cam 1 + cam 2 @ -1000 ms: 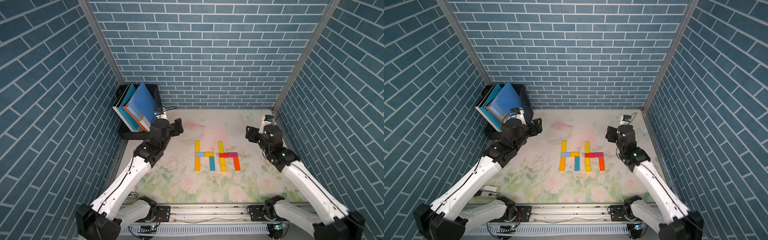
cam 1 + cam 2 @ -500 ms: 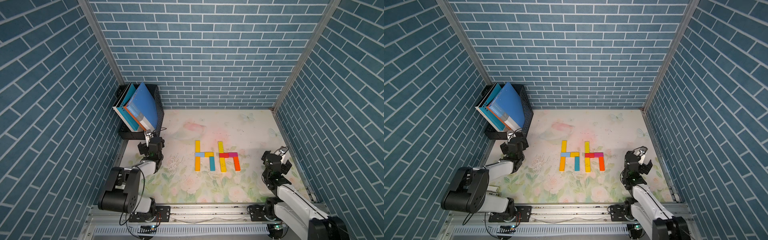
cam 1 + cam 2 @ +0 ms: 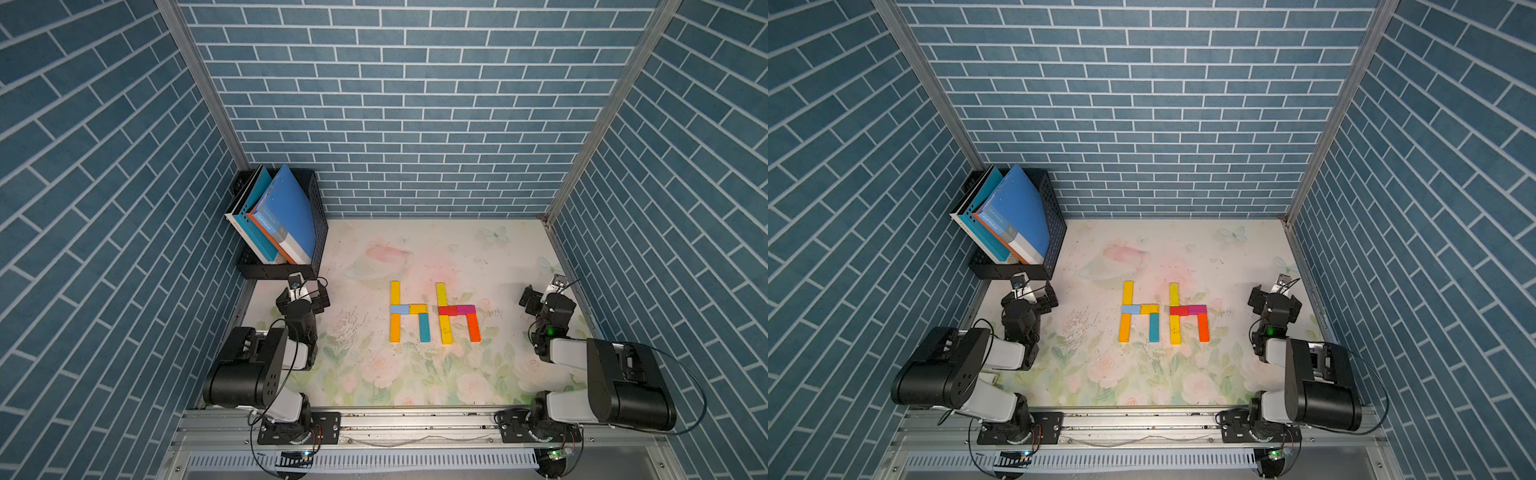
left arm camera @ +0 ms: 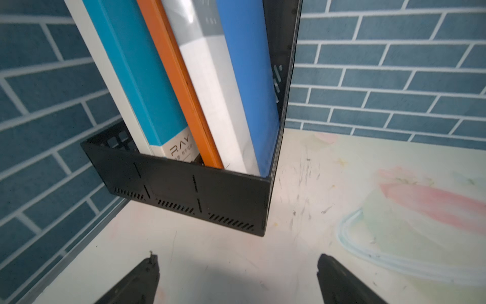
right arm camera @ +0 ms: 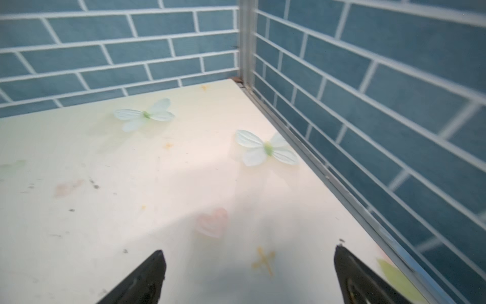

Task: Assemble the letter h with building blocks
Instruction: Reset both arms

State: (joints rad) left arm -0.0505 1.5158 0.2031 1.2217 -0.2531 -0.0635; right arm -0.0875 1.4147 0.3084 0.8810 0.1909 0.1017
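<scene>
while the building blocks [image 3: 434,311] lie flat in the middle of the table [image 3: 415,374], two h shapes side by side, i see the left gripper [image 4: 236,259], jaws wide apart and empty, facing the black rack [image 4: 184,189] in the far left corner; the right gripper [image 5: 249,250], likewise agape, faces the far right corner.

The right claw [image 5: 249,250] shows two black fingertips [image 5: 157,263] spread wide with nothing between them, above a pale, glossy printed desk [image 5: 105,210]. On the desk print are two white-green butterflies [image 5: 267,148], a pink heart [image 5: 211,222] and a yellow cross [image 5: 263,260]. Blue brick-patterned walls [image 5: 118,52] meet at a grey metal corner post [image 5: 246,42].
</scene>
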